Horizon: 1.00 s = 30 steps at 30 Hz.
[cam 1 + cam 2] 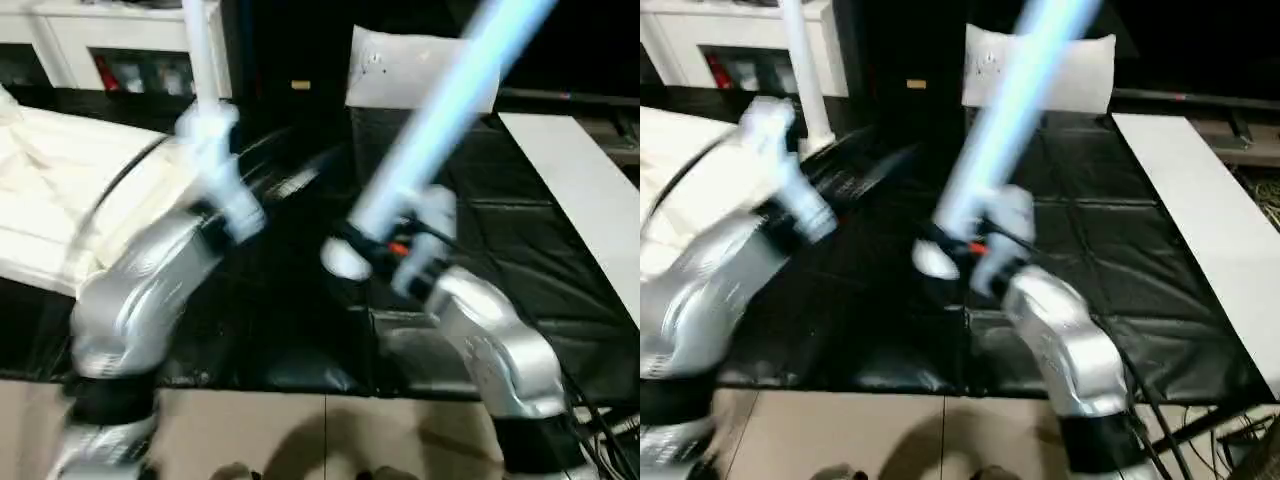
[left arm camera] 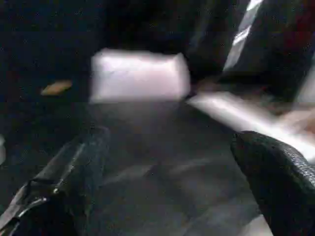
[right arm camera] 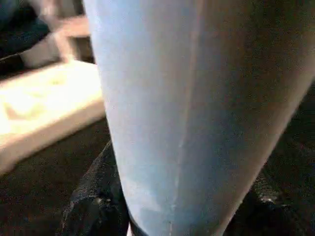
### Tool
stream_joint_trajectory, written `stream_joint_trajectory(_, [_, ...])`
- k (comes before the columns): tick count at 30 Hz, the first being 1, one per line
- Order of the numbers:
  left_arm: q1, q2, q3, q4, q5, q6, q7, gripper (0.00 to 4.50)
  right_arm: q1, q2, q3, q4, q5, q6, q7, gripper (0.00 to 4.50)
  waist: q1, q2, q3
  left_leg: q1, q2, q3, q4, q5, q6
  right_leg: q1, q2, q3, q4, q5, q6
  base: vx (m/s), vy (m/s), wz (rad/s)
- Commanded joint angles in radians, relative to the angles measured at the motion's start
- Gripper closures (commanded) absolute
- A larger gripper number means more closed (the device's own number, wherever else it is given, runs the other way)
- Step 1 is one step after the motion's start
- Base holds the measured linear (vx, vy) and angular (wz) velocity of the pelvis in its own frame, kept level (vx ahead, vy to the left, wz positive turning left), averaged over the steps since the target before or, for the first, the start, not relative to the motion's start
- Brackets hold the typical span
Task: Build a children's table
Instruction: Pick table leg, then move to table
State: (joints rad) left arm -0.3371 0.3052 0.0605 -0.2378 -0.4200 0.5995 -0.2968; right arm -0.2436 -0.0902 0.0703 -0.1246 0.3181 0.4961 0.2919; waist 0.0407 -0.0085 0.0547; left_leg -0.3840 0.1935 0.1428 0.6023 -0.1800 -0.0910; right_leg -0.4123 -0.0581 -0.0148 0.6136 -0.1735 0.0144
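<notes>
- Right wrist view: right gripper jaws clamped on the thin end of a white tube leg.
- Leg slanting up and away over the black padded mat, toward a small white panel.
- Left gripper jaws spread wide, holding nothing, above the mat.
- White board strip lying along the mat's right edge.

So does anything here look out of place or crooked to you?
Only the long tapered white tube leg: the right gripper holds it by its lower end, slanting up over the black padded mat, joined to nothing. Otherwise nothing looks spilled or broken.
</notes>
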Motion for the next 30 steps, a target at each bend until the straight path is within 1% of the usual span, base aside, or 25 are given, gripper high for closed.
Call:
stream_joint_trajectory(1, [0.06, 0.007, -0.014, -0.034, 0.079, -0.053, 0.034, 0.0, 0.016, 0.013, -0.032, -0.052, -0.013, 0.064, -0.077, 2.61, -0.004, 0.009, -0.066, 0.009, 0.008, 0.011, -0.077, -0.196, -0.053, 0.052, -0.034, 0.021, -0.067, -0.181, -0.117, 0.0, 0.0, 0.0])
stream_joint_trajectory(4, [0.135, 0.008, -0.023, -0.043, 0.141, -0.09, 0.089, 0.0, 0.047, 0.001, -0.032, -0.088, -0.06, 0.063, -0.129, 2.61, -0.004, 0.013, -0.064, 0.013, 0.011, 0.01, -0.078, -0.231, -0.056, 0.045, -0.035, 0.022, -0.07, -0.22, -0.107, 0.0, 0.0, 0.0])
stream_joint_trajectory(5, [0.144, 0.001, -0.016, -0.045, 0.137, -0.092, 0.095, 0.0, 0.049, -0.003, -0.027, -0.096, -0.077, 0.048, -0.134, 2.61, -0.005, 0.008, -0.062, 0.012, 0.01, 0.012, -0.079, -0.25, -0.056, 0.043, -0.034, 0.023, -0.075, -0.253, -0.097, 0.0, 0.0, 0.0])
stream_joint_trajectory(7, [0.154, -0.02, 0.001, -0.045, 0.139, -0.104, 0.118, 0.0, 0.05, -0.008, -0.025, -0.107, -0.118, 0.04, -0.167, 2.61, -0.004, 0.007, -0.061, 0.013, 0.009, 0.01, -0.08, -0.269, -0.059, 0.04, -0.035, 0.023, -0.075, -0.288, -0.091, 0.0, 0.0, 0.0])
stream_joint_trajectory(8, [0.156, -0.024, 0.004, -0.044, 0.141, -0.098, 0.129, 0.0, 0.048, -0.012, -0.024, -0.106, -0.12, 0.027, -0.161, 2.61, -0.003, 0.003, -0.06, 0.007, 0.004, 0.016, -0.076, -0.275, -0.039, 0.041, -0.047, 0.031, -0.081, -0.322, -0.086, 0.0, 0.0, 0.0])
stream_joint_trajectory(10, [0.157, -0.044, 0.016, -0.045, 0.141, -0.094, 0.154, 0.0, 0.052, 0.011, -0.054, -0.11, -0.098, -0.019, -0.17, 2.61, 0.004, -0.004, -0.062, -0.007, -0.003, 0.024, -0.063, -0.247, 0.027, 0.051, -0.078, 0.051, -0.097, -0.402, -0.076, 0.0, 0.0, 0.0])
stream_joint_trajectory(11, [0.156, -0.059, 0.025, -0.044, 0.139, -0.101, 0.162, 0.0, 0.051, 0.025, -0.07, -0.111, -0.101, -0.032, -0.196, 2.61, 0.013, -0.007, -0.062, -0.014, -0.005, 0.021, -0.043, -0.209, 0.077, 0.054, -0.109, 0.071, -0.114, -0.479, -0.064, 0.0, 0.0, 0.0])
stream_joint_trajectory(12, [0.155, -0.068, 0.031, -0.044, 0.137, -0.103, 0.167, 0.0, 0.05, 0.034, -0.08, -0.11, -0.101, -0.043, -0.209, 2.61, 0.024, -0.015, -0.065, -0.026, -0.007, 0.01, -0.011, -0.169, 0.128, 0.065, -0.156, 0.103, -0.131, -0.543, -0.054, 0.0, 0.0, 0.0])
stream_joint_trajectory(13, [0.155, -0.071, 0.028, -0.043, 0.146, -0.11, 0.171, 0.0, 0.048, 0.038, -0.09, -0.109, -0.091, -0.036, -0.214, 2.61, 0.031, -0.016, -0.066, -0.031, -0.004, 0.001, 0.007, -0.152, 0.15, 0.066, -0.179, 0.12, -0.139, -0.571, -0.051, -0.008, 0.069, 0.02])
stream_joint_trajectory(14, [0.154, -0.063, 0.02, -0.041, 0.159, -0.117, 0.168, 0.0, 0.048, 0.036, -0.091, -0.109, -0.074, -0.018, -0.199, 2.61, 0.04, -0.013, -0.065, -0.044, 0.004, -0.019, 0.025, -0.123, 0.177, 0.069, -0.202, 0.135, -0.144, -0.596, -0.066, -0.008, 0.069, 0.02])
stream_joint_trajectory(15, [0.152, -0.06, 0.014, -0.042, 0.166, -0.12, 0.168, 0.0, 0.05, 0.034, -0.092, -0.111, -0.061, -0.003, -0.185, 2.61, 0.038, -0.006, -0.066, -0.036, 0.007, -0.019, 0.009, -0.111, 0.202, 0.056, -0.178, 0.116, -0.138, -0.553, -0.087, -0.013, 0.118, 0.04])
stream_joint_trajectory(16, [0.15, -0.067, 0.016, -0.042, 0.163, -0.12, 0.174, 0.0, 0.053, 0.032, -0.091, -0.109, -0.061, 0.016, -0.182, 2.61, 0.033, -0.006, -0.065, -0.028, 0.003, -0.01, -0.007, -0.112, 0.218, 0.048, -0.149, 0.099, -0.13, -0.516, -0.093, -0.013, 0.152, 0.09])
stream_joint_trajectory(17, [0.149, -0.068, 0.017, -0.042, 0.162, -0.12, 0.175, 0.0, 0.053, 0.031, -0.091, -0.109, -0.063, 0.018, -0.184, 2.61, 0.023, 0.003, -0.071, 0.003, -0.005, 0.012, -0.032, -0.107, 0.259, 0.031, -0.099, 0.066, -0.11, -0.414, -0.112, -0.013, 0.152, 0.09])
stream_joint_trajectory(18, [0.149, -0.075, 0.02, -0.038, 0.161, -0.119, 0.18, 0.0, 0.059, 0.028, -0.086, -0.101, -0.069, 0.031, -0.183, 2.61, 0.002, 0.007, -0.072, 0.018, -0.014, 0.018, -0.054, -0.073, 0.329, 0.022, -0.056, 0.037, -0.086, -0.302, -0.116, -0.023, 0.169, 0.06])
stream_joint_trajectory(19, [0.15, -0.073, 0.017, -0.038, 0.163, -0.119, 0.179, 0.0, 0.061, 0.027, -0.085, -0.101, -0.069, 0.031, -0.182, 2.61, -0.003, 0.014, -0.073, 0.031, -0.016, 0.019, -0.058, -0.068, 0.36, 0.016, -0.046, 0.023, -0.08, -0.274, -0.116, -0.034, 0.191, 0.01])
stream_joint_trajectory(20, [0.15, -0.07, 0.012, -0.039, 0.17, -0.118, 0.176, 0.0, 0.063, 0.027, -0.083, -0.101, -0.067, 0.028, -0.177, 2.61, -0.015, 0.013, -0.069, 0.049, -0.018, 0.022, -0.067, -0.098, 0.4, 0.002, -0.035, -0.002, -0.073, -0.27, -0.107, -0.034, 0.191, 0.01])
stream_joint_trajectory(21, [0.153, -0.069, 0.008, -0.04, 0.176, -0.119, 0.175, 0.0, 0.066, 0.028, -0.082, -0.104, -0.068, 0.024, -0.178, 2.61, -0.029, 0.019, -0.06, 0.049, -0.024, 0.031, -0.089, -0.189, 0.385, -0.004, -0.02, -0.03, -0.068, -0.304, -0.089, -0.042, 0.206, 0.07])
stream_joint_trajectory(22, [0.155, -0.073, 0.007, -0.044, 0.179, -0.119, 0.175, 0.0, 0.069, 0.034, -0.084, -0.107, -0.065, 0.021, -0.18, 2.61, -0.041, 0.019, -0.057, 0.046, -0.027, 0.034, -0.104, -0.243, 0.363, -0.002, -0.013, -0.043, -0.059, -0.307, -0.076, -0.057, 0.188, 0.07])
stream_joint_trajectory(24, [0.167, -0.075, -0.002, -0.057, 0.184, -0.113, 0.172, 0.0, 0.081, 0.035, -0.071, -0.115, -0.066, 0.026, -0.174, 2.61, -0.067, 0.032, -0.052, 0.036, -0.032, 0.036, -0.156, -0.434, 0.254, 0.015, 0.003, -0.09, 0.015, -0.234, -0.009, -0.065, 0.17, 0.05])
stream_joint_trajectory(25, [0.169, -0.073, -0.005, -0.059, 0.186, -0.113, 0.171, 0.0, 0.083, 0.035, -0.07, -0.118, -0.063, 0.03, -0.173, 2.61, -0.075, 0.024, -0.054, 0.035, -0.029, 0.028, -0.159, -0.457, 0.246, 0.029, -0.007, -0.095, 0.022, -0.192, 0.002, -0.085, 0.106, -0.05])
stream_joint_trajectory(26, [0.172, -0.073, -0.007, -0.061, 0.187, -0.111, 0.17, 0.0, 0.085, 0.039, -0.071, -0.122, -0.06, 0.033, -0.173, 2.61, -0.072, 0.015, -0.049, 0.024, -0.026, 0.04, -0.165, -0.518, 0.196, 0.036, -0.045, -0.084, -0.016, -0.2, 0.026, -0.085, 0.106, -0.05])
stream_joint_trajectory(27, [0.172, -0.073, -0.007, -0.061, 0.187, -0.111, 0.17, 0.0, 0.085, 0.039, -0.071, -0.122, -0.06, 0.033, -0.173, 2.61, -0.071, 0.006, -0.05, 0.024, -0.036, 0.059, -0.159, -0.573, 0.152, 0.026, -0.063, -0.073, -0.046, -0.258, 0.028, -0.091, 0.073, 0.03])
stream_joint_trajectory(28, [0.173, -0.071, -0.008, -0.062, 0.19, -0.109, 0.169, 0.0, 0.084, 0.041, -0.071, -0.124, -0.062, 0.032, -0.175, 2.61, -0.064, -0.019, -0.055, 0.014, -0.037, 0.048, -0.072, -0.621, 0.102, 0.031, -0.168, -0.007, -0.132, -0.499, 0.037, -0.09, 0.11, 0.02])
stream_joint_trajectory(29, [0.174, -0.07, -0.009, -0.063, 0.191, -0.109, 0.169, 0.0, 0.084, 0.04, -0.068, -0.124, -0.067, 0.03, -0.175, 2.61, -0.051, -0.022, -0.055, 0.012, -0.019, 0.01, 0.015, -0.559, 0.104, 0.043, -0.274, 0.052, -0.189, -0.664, 0.043, -0.09, 0.11, 0.02])
stream_joint_trajectory(30, [0.176, -0.074, -0.005, -0.065, 0.188, -0.109, 0.17, 0.0, 0.083, 0.035, -0.06, -0.124, -0.078, 0.025, -0.175, 2.61, -0.069, -0.033, -0.055, -0.038, -0.007, -0.082, 0.166, -0.291, 0.101, 0.073, -0.402, 0.108, -0.234, -0.83, 0.035, -0.085, 0.176, -0.27])
